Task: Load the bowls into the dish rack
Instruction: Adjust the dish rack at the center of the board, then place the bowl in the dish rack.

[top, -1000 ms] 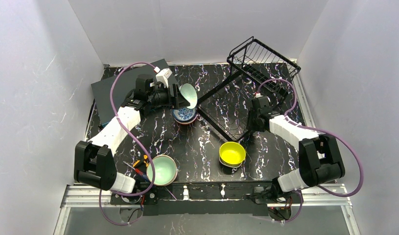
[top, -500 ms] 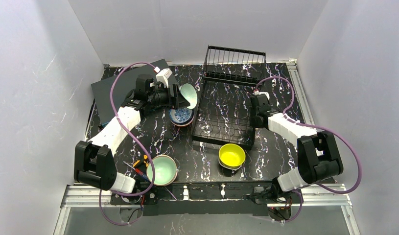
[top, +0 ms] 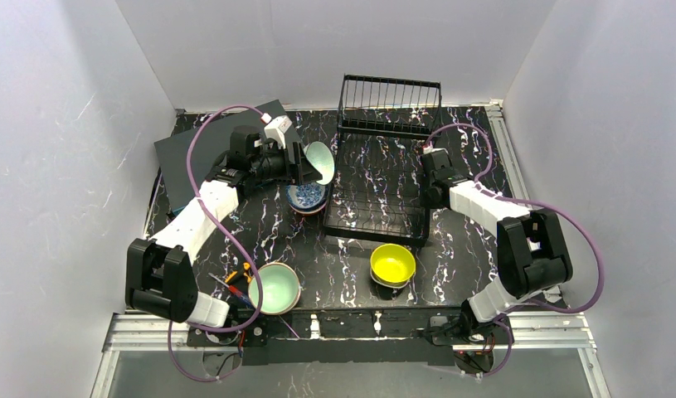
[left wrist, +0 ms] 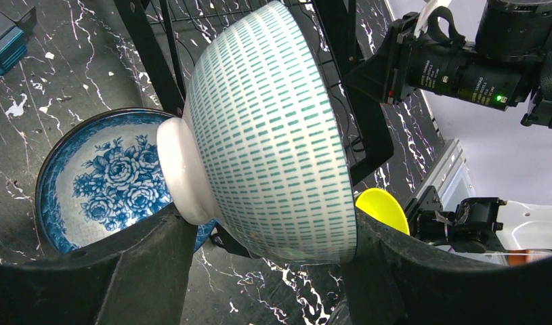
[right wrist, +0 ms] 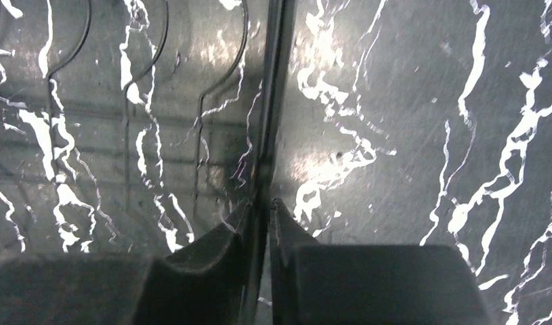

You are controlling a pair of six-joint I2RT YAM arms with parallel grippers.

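Rack position: dish rack [top: 374,235] sits mid-table, its flat frame base lying on the table [top: 471,261] and its wire basket section standing upright at the far end, close to the back wall [top: 318,50].
Right tool: right gripper [right wrist: 263,206] is pinched narrow on the rack's right side rail [right wrist: 269,101], one finger on each side of the thin bar, low over the tabletop.
Left tool: left gripper [left wrist: 271,223] clamps the dashed bowl [left wrist: 273,128] across its width, rim against one finger and foot beside the other.
Held bowl: tipped on its side and off the table, its mouth turned toward the rack, just outside the rack's left rail.
Below it: blue-and-white bowl [top: 309,197] stands upright on the table, just beside the left rail and partly under the held bowl.
Front edge: yellow bowl [top: 393,261] stands near the rack's front rail with a narrow gap between them.
Near left: mint-green bowl [top: 274,288] rests by the left arm's base, well apart from the rack.
Far left corner: dark grey box [top: 185,153] lies flat behind the left arm.
Open room: bare tabletop lies between the mint-green and yellow bowls, and in a strip from the right rail to the table's right edge, which the right arm crosses.
Rack interior: the base slots hold no bowl.
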